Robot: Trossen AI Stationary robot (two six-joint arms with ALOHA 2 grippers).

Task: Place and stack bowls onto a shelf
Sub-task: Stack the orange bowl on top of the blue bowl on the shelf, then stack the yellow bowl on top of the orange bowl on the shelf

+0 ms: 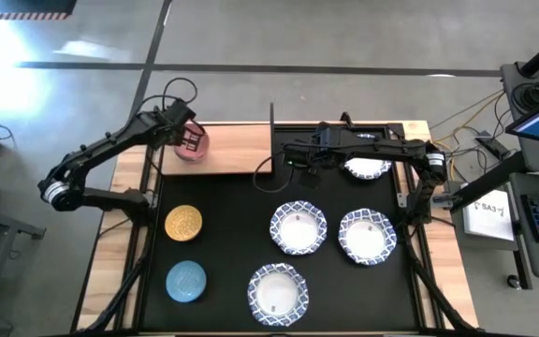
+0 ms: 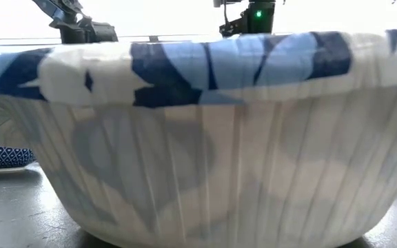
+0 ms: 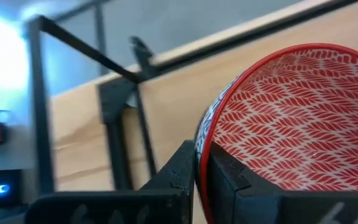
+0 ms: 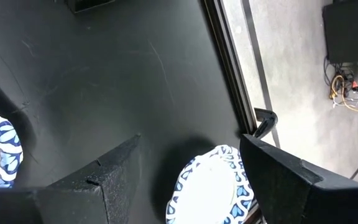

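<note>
My left gripper (image 1: 183,137) (image 3: 199,159) is shut on the red bowl (image 1: 193,142) over the left part of the light-wood shelf (image 1: 232,150). My right gripper (image 1: 298,165) (image 4: 188,144) hangs open above the black mat, with a white blue-rimmed bowl (image 4: 210,186) showing below between its fingers. Three white bowls (image 1: 298,227) (image 1: 368,236) (image 1: 277,292) sit on their bases on the mat. Another white bowl (image 1: 367,168) lies partly under the right arm. The yellow bowl (image 1: 183,223) and the blue bowl (image 1: 186,281) rest on the mat's left side. No grey bowl shows. My left gripper pinches the red bowl's rim (image 3: 205,146), one finger (image 3: 229,174) inside the bowl and the other finger (image 3: 176,171) outside. The bowl sits tilted in the hold above the wooden board. Whether its base touches the board, I cannot tell.
Thin black posts (image 3: 107,99) stand at the shelf's corners and one post (image 1: 272,117) at its right end. The black mat (image 1: 232,234) has bare room between the small and the white bowls. In the low view one white bowl (image 2: 198,131) fills the picture.
</note>
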